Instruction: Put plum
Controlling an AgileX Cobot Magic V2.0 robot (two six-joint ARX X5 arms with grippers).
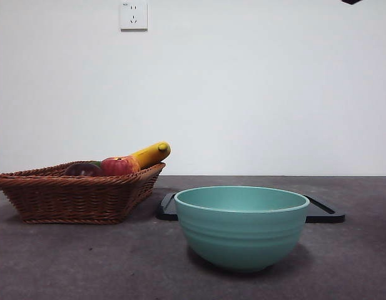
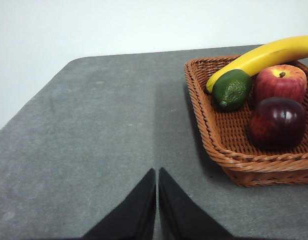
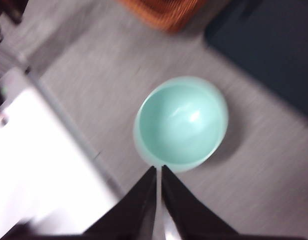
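Note:
The dark maroon plum [image 2: 277, 122] lies in the wicker basket [image 2: 233, 160], beside a red-and-yellow apple [image 2: 280, 82]; the front view shows only the plum's top [image 1: 84, 169] over the basket's rim [image 1: 74, 197]. My left gripper [image 2: 157, 175] hangs shut over bare table, a short way off the basket's side, holding nothing. High above the teal bowl [image 3: 181, 122], my right gripper [image 3: 159, 171] is shut and empty. The bowl [image 1: 241, 226] stands near the table's front, empty.
A banana [image 2: 263, 57] and a green fruit [image 2: 232, 89] share the basket. A black tray [image 1: 324, 212] lies flat behind the bowl. A black arm tip [image 1: 351, 2] shows at the top right of the front view.

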